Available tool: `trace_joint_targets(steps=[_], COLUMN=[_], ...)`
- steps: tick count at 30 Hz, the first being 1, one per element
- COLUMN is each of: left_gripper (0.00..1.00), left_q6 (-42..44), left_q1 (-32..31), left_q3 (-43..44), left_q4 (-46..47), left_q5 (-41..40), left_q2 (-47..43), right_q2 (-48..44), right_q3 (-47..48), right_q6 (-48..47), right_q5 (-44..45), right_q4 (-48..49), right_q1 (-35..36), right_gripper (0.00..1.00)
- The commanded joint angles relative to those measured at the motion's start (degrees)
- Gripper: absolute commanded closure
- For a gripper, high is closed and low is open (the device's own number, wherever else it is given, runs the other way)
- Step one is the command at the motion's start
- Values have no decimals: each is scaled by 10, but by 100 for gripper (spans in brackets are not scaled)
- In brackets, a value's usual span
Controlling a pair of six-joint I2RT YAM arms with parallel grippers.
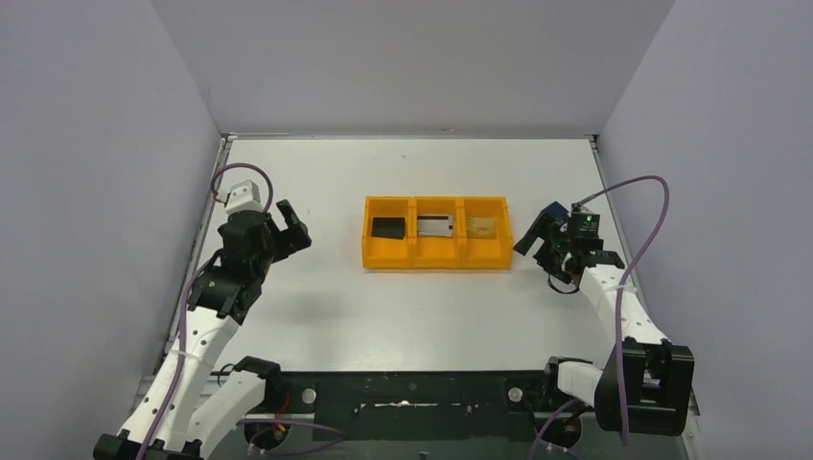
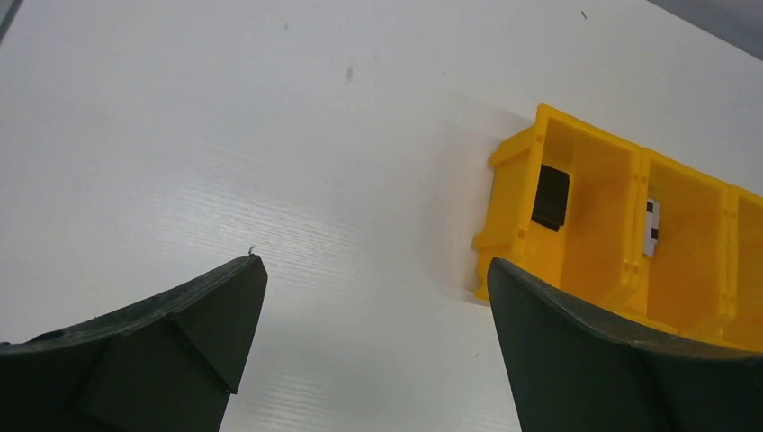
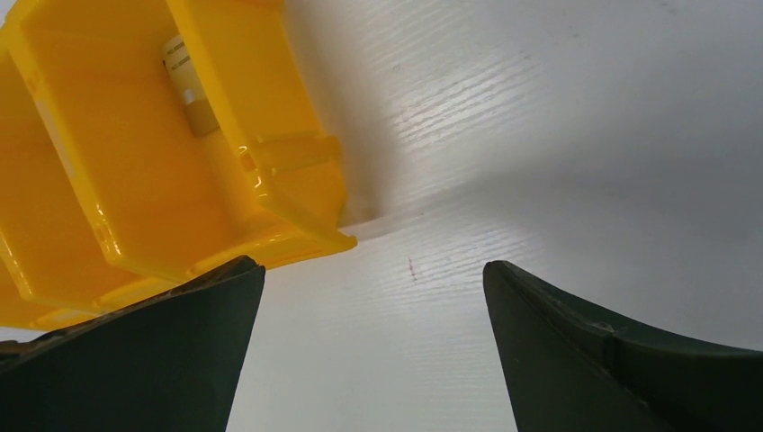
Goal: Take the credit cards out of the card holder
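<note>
Three credit cards lie in the orange tray (image 1: 436, 257), one per compartment: a black card (image 1: 388, 228) on the left, a silver-grey card (image 1: 434, 225) in the middle, a gold-tan card (image 1: 482, 228) on the right. The black card (image 2: 550, 196) and silver card (image 2: 651, 228) show in the left wrist view, the gold card (image 3: 191, 90) in the right wrist view. A dark blue corner (image 1: 554, 207) shows behind my right gripper (image 1: 537, 230); it may be the card holder, mostly hidden. My right gripper (image 3: 369, 263) is open and empty beside the tray's right end. My left gripper (image 1: 290, 230) (image 2: 373, 261) is open and empty, left of the tray.
The tray (image 2: 504, 216) (image 3: 297, 180) stands mid-table. Grey walls close in the table at the left, back and right. The arm bases and cables are at the near edge.
</note>
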Motion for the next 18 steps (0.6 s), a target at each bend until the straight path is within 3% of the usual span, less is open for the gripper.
trace_joint_targets(steps=[1,8,15,18], left_gripper=[3,3,3,3], left_q6=[-6,-17,-24,-27], left_q1=[6,8,9,9], left_q3=[28,18,18,20], left_q4=[10,14,5,3], left_q5=[61,109,107,111], left_q2=[34,58,76,90], right_q2=[31,90,164,216], right_q3=[20,90,230,288], right_q6=[3,-8,-34,-35], right_q5=[-64,-59,169,229], right_q4=[51,52,-12,-31], right_q1=[-5,-6,-14,-32], right_gripper=[2,2,2,2])
